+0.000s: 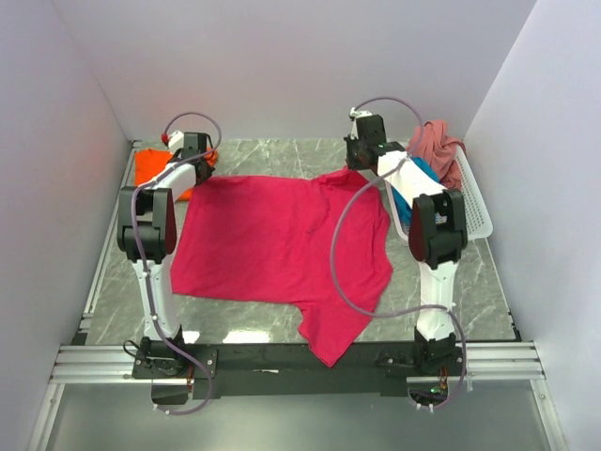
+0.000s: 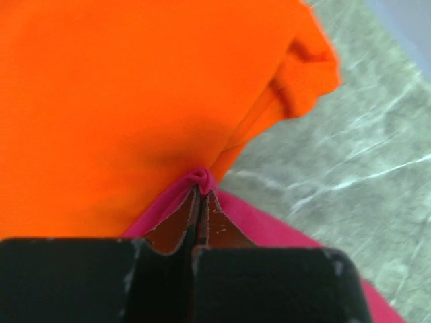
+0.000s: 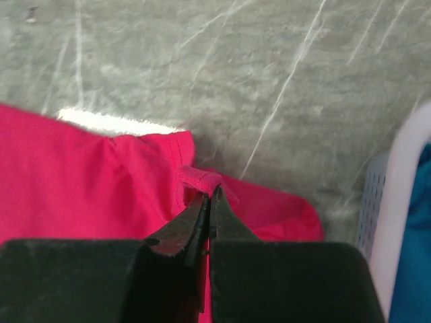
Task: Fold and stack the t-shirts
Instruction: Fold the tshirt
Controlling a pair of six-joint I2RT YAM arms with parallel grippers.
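A magenta-red t-shirt (image 1: 282, 244) lies spread over the middle of the table, one sleeve hanging over the near edge. My left gripper (image 1: 194, 155) is shut on its far left corner (image 2: 200, 179), right over the bright orange t-shirt (image 2: 121, 87), which lies folded at the far left (image 1: 152, 167). My right gripper (image 1: 364, 155) is shut on a fold of the magenta-red t-shirt's far right edge (image 3: 202, 180). The teal blue t-shirt (image 1: 424, 175) and the dusty pink t-shirt (image 1: 436, 139) lie in the basket.
A white mesh basket (image 1: 474, 202) stands at the far right against the wall; its rim shows in the right wrist view (image 3: 397, 202). The table is grey marble (image 1: 263, 155), walled on three sides.
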